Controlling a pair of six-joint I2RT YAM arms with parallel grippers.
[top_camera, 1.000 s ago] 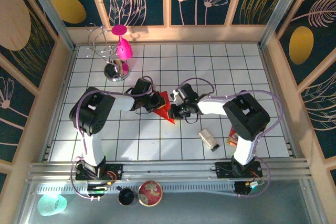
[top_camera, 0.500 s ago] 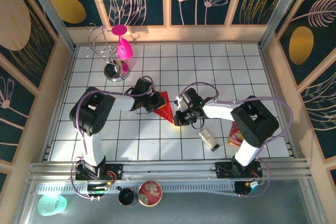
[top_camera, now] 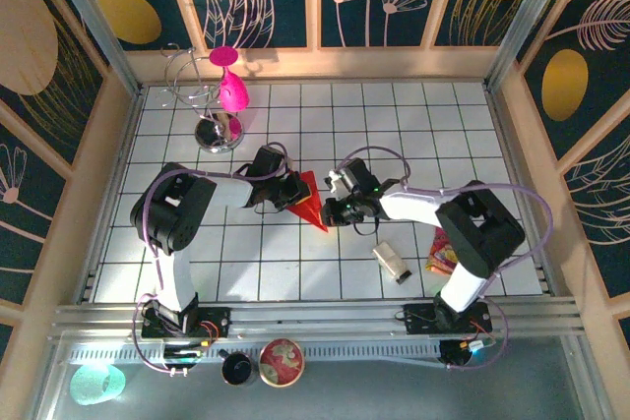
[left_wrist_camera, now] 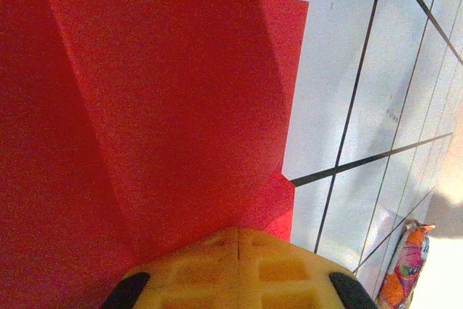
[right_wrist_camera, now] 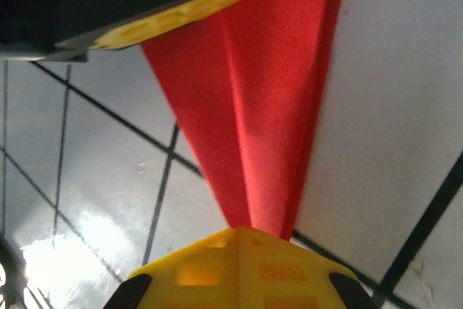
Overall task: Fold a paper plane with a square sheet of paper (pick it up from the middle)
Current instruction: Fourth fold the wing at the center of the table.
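Both arms rise from their bases, fold at the elbow and reach inward, so that the two wrists come close together well ahead of the bases. The left gripper (top_camera: 293, 192) lies low and points to the right, its yellow fingers (left_wrist_camera: 195, 269) pressed together with no gap. The right gripper (top_camera: 331, 211) points left toward it, and its fingers (right_wrist_camera: 195, 273) are likewise closed tight. The two tips are near each other but apart.

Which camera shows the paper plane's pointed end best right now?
Right wrist: the paper plane tapers along its crease to a point near the bottom of the frame. Left wrist shows it as broad folded layers, with no point in sight. Top external shows it small, with detail hard to read.
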